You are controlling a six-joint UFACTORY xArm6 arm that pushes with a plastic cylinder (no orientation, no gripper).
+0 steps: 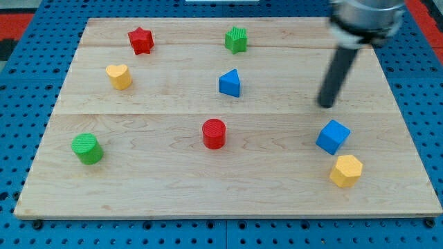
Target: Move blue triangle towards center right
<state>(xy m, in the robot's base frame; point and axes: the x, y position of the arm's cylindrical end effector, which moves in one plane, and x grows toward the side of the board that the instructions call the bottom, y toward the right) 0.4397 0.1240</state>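
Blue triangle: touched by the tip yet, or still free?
Free. The blue triangle sits near the board's middle; my tip stands well to its right, above the blue cube.

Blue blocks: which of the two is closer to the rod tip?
The blue cube, just below my tip near the view's right edge. The blue triangle sits well off toward the view's left, near the board's middle.
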